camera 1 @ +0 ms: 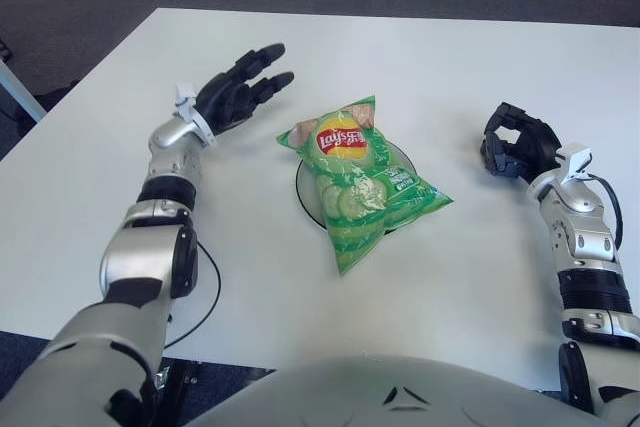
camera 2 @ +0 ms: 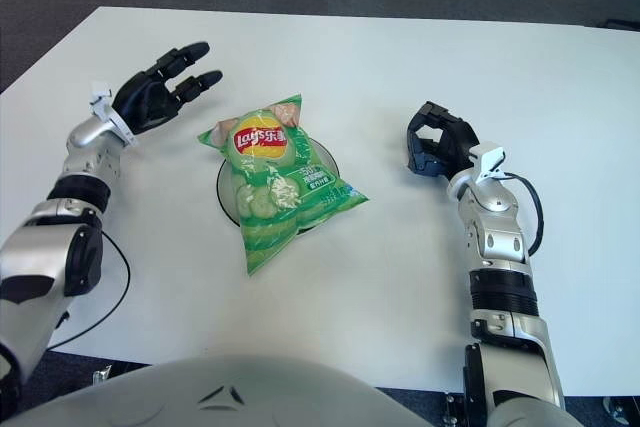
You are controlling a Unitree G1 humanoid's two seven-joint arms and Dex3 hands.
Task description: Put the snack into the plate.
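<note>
A green Lay's snack bag lies flat across a small dark-rimmed plate in the middle of the white table; the bag hides most of the plate. My left hand is up and to the left of the bag, apart from it, with its black fingers spread and nothing in them. My right hand shows to the right of the bag, its fingers curled and holding nothing.
The white table stretches around the plate, with dark carpet beyond its far edge. A thin black cable loops on the table beside my left forearm. My own torso fills the bottom of the view.
</note>
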